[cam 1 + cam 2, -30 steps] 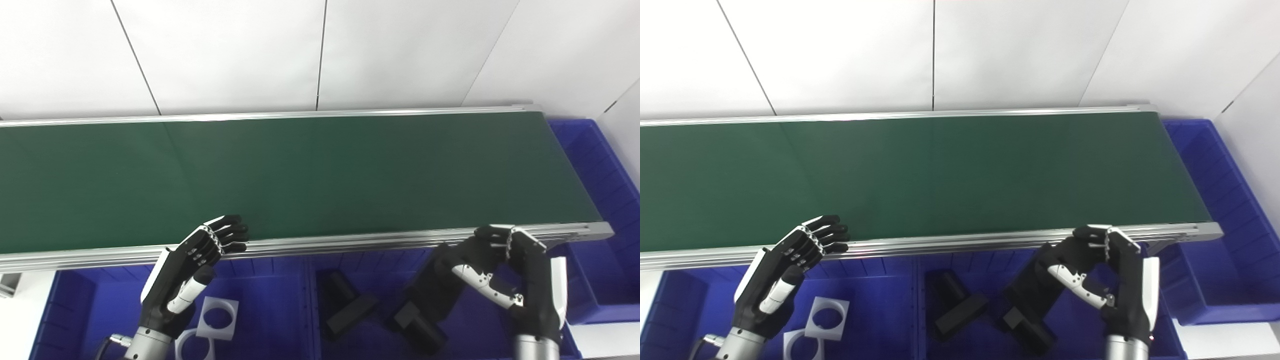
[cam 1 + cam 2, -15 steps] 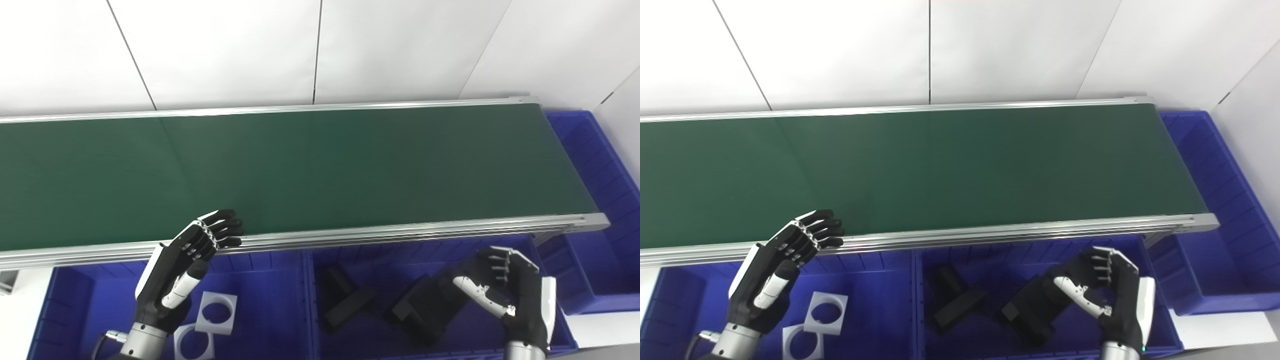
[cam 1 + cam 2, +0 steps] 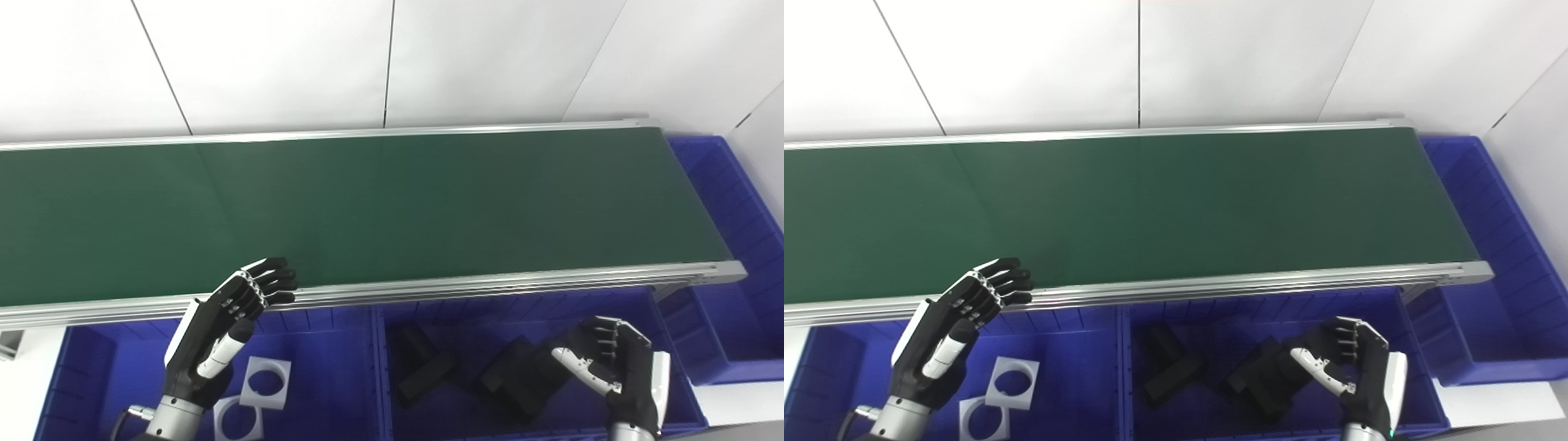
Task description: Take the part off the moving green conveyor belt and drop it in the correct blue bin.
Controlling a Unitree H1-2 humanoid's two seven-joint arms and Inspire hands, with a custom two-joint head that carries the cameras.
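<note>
Lying low in the middle bin (image 3: 637, 300), the black part (image 3: 520, 380) sits against the right hand (image 3: 618, 373), whose fingers curl around its right end; whether they grip it or merely touch it I cannot tell. A second ago this hand was up at the belt's near rail with the part held at rail height; half a second ago it was partway down inside the bin, and now hand and part are lower again, close to the bin floor. Just left of the part lies another black piece (image 3: 422, 367), unmoved across the frames. The belt (image 3: 392, 208) is a bare green strip running left to right behind the bins. The left hand (image 3: 229, 324) hangs over the left bin (image 3: 92, 367), its fingers spread and holding nothing, its fingertips (image 3: 278, 285) at the belt's near rail (image 3: 465, 286); it stands as it did half a second ago. Below it in that bin two white square pieces (image 3: 264, 381) with round holes lie where they were. A third bin (image 3: 735, 202) stands past the belt's right end.
</note>
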